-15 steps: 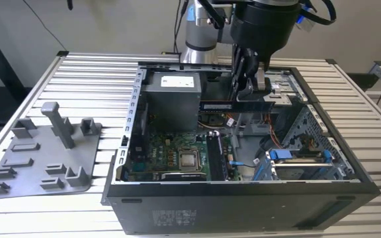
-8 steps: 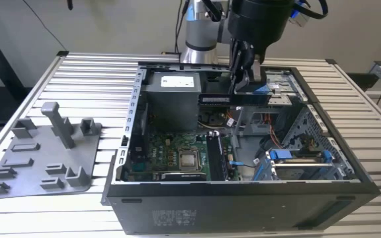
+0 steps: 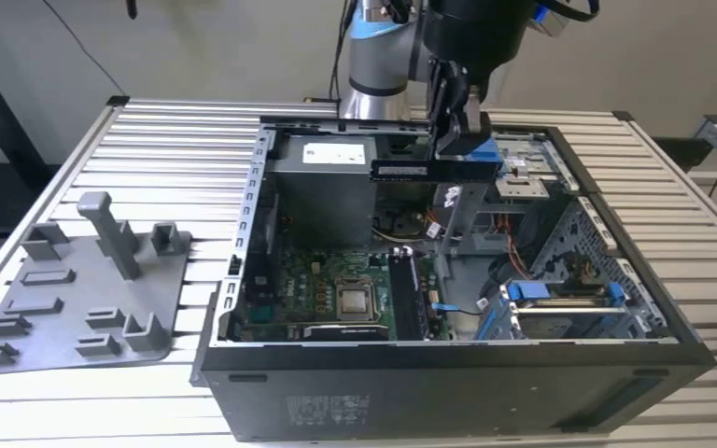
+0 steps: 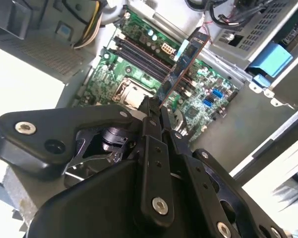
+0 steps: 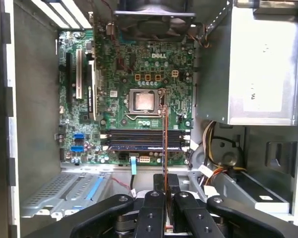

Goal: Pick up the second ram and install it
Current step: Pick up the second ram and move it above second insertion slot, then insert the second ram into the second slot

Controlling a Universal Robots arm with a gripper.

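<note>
- Currently clenched: end effector point(image 3: 462, 149) grasping the second ram point(image 3: 431, 171) near the middle of its length, pads point(image 4: 149, 119) pinched against its two flat faces.
- Held level and high over the open computer case point(image 3: 458, 392), well clear of the motherboard point(image 5: 114, 74) and touching nothing but the pads.
- In the first wrist view, a thin edge-on line crossing the black memory slots point(image 5: 144, 140) at roughly a right angle; much the same crossing in the exterior view.
- Judged step: carried over the board and not yet seated, with alignment not yet made.
- To do this well, probably: turn the wrist until stick and slot run parallel, match notch to slot key, descend straight, press evenly along the top edge.
- Notch side not readable here; hard to tell which slot is free, possibly one already filled.
- Edges to mind: power supply box point(image 5: 258, 64) near one end of the slots, loose cables point(image 5: 213, 144) just beside that end, processor socket point(image 5: 143, 101) close along the slots' far side.
- Also the drive cage with blue clips point(image 3: 558, 299), toward the exterior view's right.
- Open room: generous above the board, tighter down at slot level between cables and socket.
- Outside the case, on the slatted desk point(image 3: 172, 140): a grey plastic fixture point(image 3: 85, 280) at the exterior view's left, well apart from the work.
</note>
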